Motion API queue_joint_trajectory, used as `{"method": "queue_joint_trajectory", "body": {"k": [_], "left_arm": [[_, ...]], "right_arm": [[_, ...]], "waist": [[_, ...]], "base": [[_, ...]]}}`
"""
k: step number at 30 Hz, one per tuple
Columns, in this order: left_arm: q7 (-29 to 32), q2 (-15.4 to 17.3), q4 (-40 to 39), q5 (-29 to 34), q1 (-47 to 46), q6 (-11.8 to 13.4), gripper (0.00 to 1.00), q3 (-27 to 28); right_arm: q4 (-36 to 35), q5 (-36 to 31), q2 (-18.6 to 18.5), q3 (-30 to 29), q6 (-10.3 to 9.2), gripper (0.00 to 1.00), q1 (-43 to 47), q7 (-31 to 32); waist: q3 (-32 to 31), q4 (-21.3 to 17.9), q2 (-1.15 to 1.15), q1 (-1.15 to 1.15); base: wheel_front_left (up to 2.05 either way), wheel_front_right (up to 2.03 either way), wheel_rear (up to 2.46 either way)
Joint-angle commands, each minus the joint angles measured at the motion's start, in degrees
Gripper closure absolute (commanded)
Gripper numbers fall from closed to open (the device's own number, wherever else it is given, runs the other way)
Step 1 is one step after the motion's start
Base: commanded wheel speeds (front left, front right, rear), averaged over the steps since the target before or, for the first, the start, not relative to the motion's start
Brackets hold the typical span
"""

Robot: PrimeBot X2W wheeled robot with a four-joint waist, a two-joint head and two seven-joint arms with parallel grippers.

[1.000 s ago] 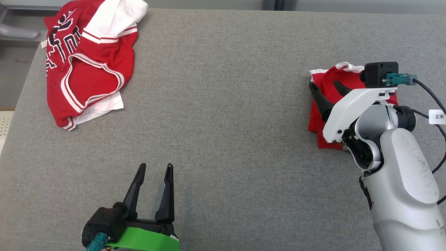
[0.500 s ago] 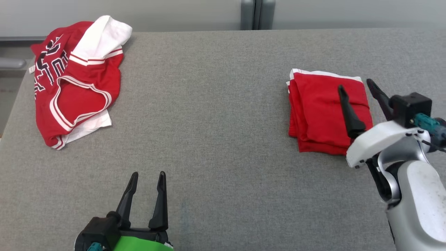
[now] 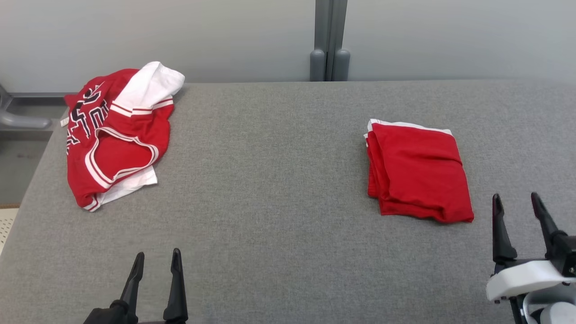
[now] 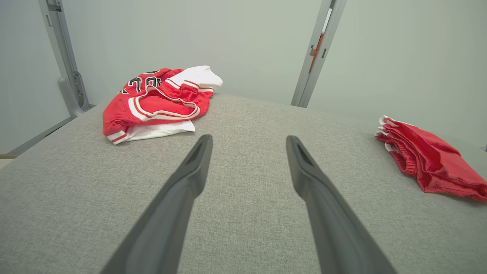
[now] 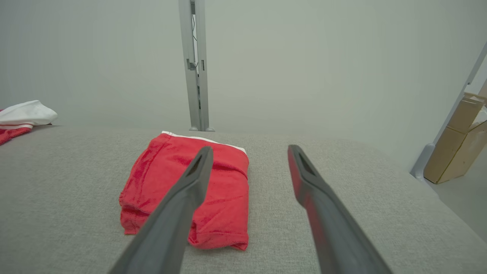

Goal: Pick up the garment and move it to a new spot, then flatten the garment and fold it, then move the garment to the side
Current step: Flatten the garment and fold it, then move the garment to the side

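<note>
Neatly folded garment — table, right side

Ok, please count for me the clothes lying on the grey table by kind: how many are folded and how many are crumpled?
Folded red garment: 1
Crumpled red-and-white jersey: 1
Total on the grey table: 2

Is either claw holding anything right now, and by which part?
Nothing is held: the left claw and right claw are open, clear of the folded garment.
</note>
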Motion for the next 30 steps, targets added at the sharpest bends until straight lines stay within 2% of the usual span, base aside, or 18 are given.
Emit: {"method": "queue_joint_trajectory", "body": {"k": [1, 12, 26, 30], "left_arm": [[-0.01, 0.1, 0.14, 0.51, 1.0, 0.32, 0.0, 0.67], [-0.01, 0.1, 1.84, 2.25, 1.41, -1.82, 0.0, 3.41], [-0.01, 0.1, 2.21, 2.1, 1.49, -2.51, 0.0, 3.28], [-0.01, 0.1, 2.12, 1.78, 1.16, -2.41, 0.0, 2.87]], "right_arm": [[0.07, -0.31, 0.44, -0.18, -0.08, 0.0, 1.48, -0.47], [-0.65, -1.34, 4.02, -1.36, -0.09, 0.0, 6.99, -0.42], [0.73, -1.46, 4.6, -0.67, -0.09, 0.0, 5.95, -0.43], [1.75, 1.12, 4.66, -1.28, -0.09, 0.0, 4.33, -0.43]], "waist": [[-1.61, 0.77, 0.0, 0.0], [-2.88, 0.52, 0.0, 0.0], [-2.65, -0.77, 0.0, 0.0], [-2.02, -0.63, 0.0, 0.0]], "base": [[0.0, 0.0, 0.0], [0.0, 0.0, 0.0], [0.0, 0.0, 0.0], [0.0, 0.0, 0.0]]}}
